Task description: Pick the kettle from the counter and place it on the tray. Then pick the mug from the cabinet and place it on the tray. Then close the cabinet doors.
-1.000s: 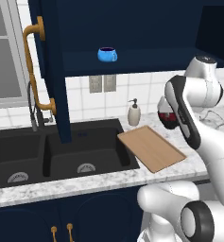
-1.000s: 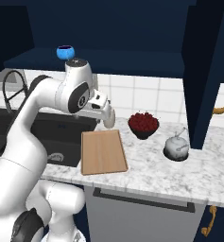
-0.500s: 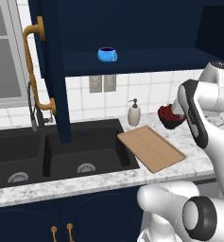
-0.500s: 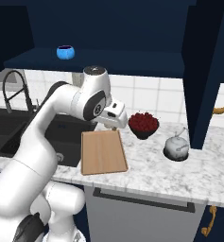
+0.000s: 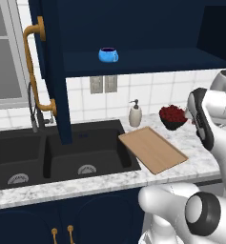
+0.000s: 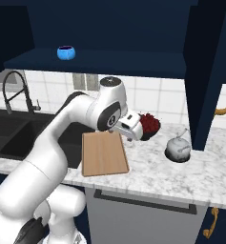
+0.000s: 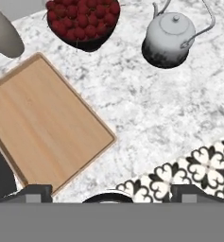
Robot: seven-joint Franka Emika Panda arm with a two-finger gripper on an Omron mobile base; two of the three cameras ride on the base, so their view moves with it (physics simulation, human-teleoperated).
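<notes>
Kettle: matt silvery-grey metal look, thin wire handle. Tray: light wood, visible grain, smooth. Surface: speckled marble finish. Mug: glossy blue. Cabinet doors: matt navy, brass-look handles. Sink: matt black.

Bare surface lies open between the tray and the kettle, wide enough for a gripper to pass. The bowl of red fruit stands near the kettle's side and close behind the tray's far corner. The kettle's wire handle arches over it. An open cabinet door hangs just beside the kettle.
</notes>
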